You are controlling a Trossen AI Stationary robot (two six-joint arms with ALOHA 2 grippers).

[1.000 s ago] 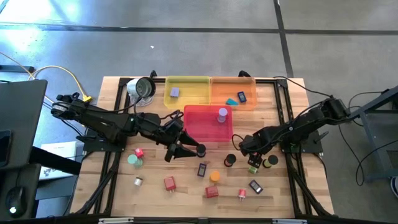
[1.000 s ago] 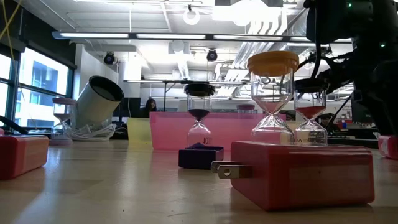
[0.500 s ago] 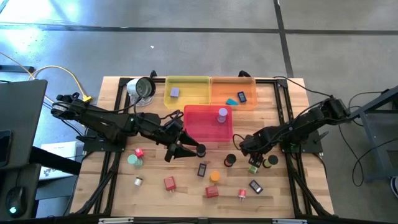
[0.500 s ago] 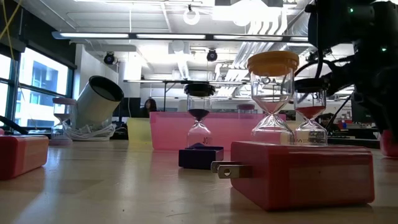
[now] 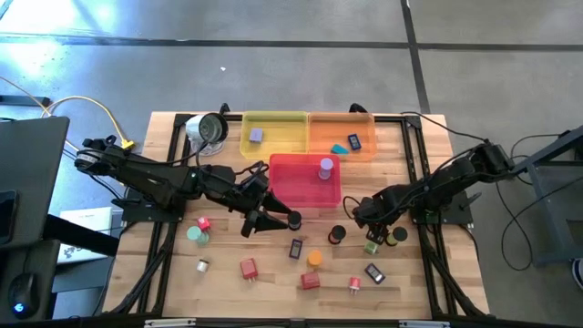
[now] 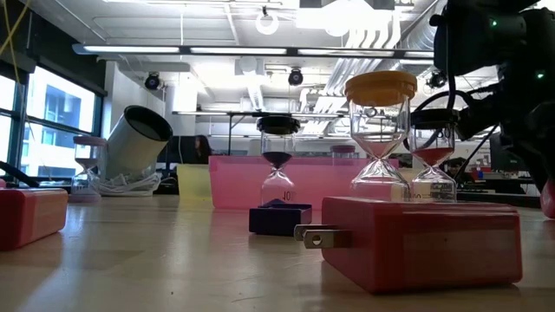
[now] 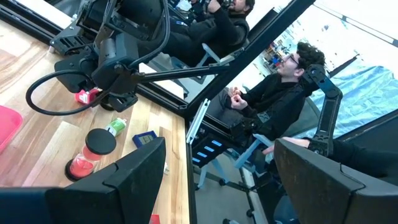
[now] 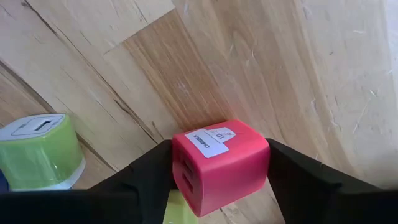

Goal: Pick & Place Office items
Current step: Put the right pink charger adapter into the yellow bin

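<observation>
My right gripper [image 5: 372, 233] points down near the table's right side, shut on a pink block [image 8: 219, 163] with a white label. A green block [image 8: 38, 152] stands on the wood beside it. My left gripper [image 5: 273, 221] hangs open and level above the table's middle, with nothing between its fingers [image 7: 217, 180]. A black-capped cylinder [image 5: 294, 220] stands by its tips. More office items lie on the near half of the table: red blocks [image 5: 248, 267], an orange cylinder [image 5: 314, 259] and dark rectangular pieces [image 5: 374, 271]. My right gripper pinches the pink block by two opposite sides [image 8: 180, 168] between its two fingers [image 8: 292, 174]. The fingers come from above, pointing down. The labelled top faces up and sits level. Whether the block stands on the wood or is off it, I cannot tell.
Yellow [image 5: 273, 118], orange [image 5: 342, 118] and pink [image 5: 291, 196] trays stand at the far middle, one or two pieces in each. A silver-rimmed round object [image 5: 209, 128] lies at the far left. A green item [image 5: 371, 246] and a dark cylinder [image 5: 336, 235] crowd my right gripper.
</observation>
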